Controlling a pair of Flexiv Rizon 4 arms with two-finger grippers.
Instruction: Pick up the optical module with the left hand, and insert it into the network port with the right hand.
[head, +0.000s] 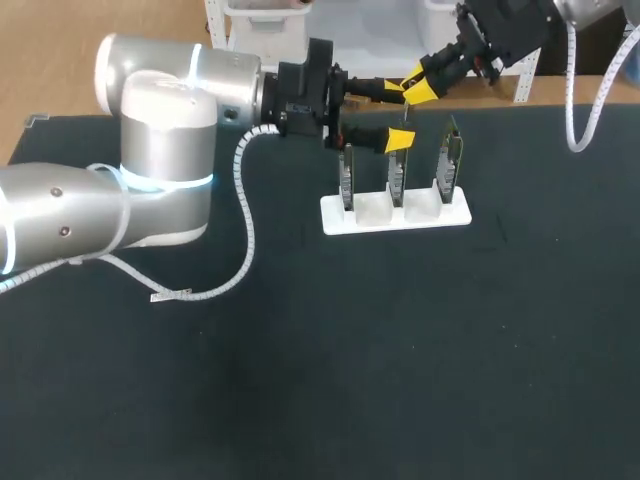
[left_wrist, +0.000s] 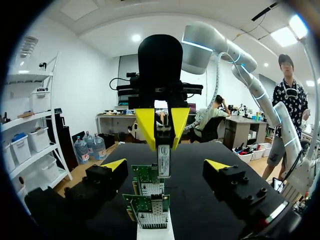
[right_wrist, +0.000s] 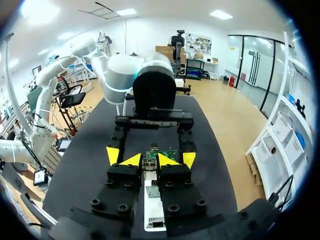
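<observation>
- Bench (head: 300, 380) — dark, matte and flat.
- White stand (head: 395, 215): a smooth slotted block holding three green cards (left_wrist: 148, 210) upright. It looks light, so I should press straight down and never sideways.
- Left pincer (left_wrist: 166, 165): spread wide and gripping nothing, with its tips either side of the module and touching nothing. It is best drawn clear before the push.
- Right pincer (right_wrist: 150, 160): closed on the optical module (left_wrist: 163, 161) by its upper end, so the module hangs upright just above the cards.
- Module: a slim, rigid metal bar with a pale label — I should square its long axis to the opening before going down.
- Network port (left_wrist: 150, 219): a small pale metal cage on a card. The middle card's port lies under the module.
</observation>
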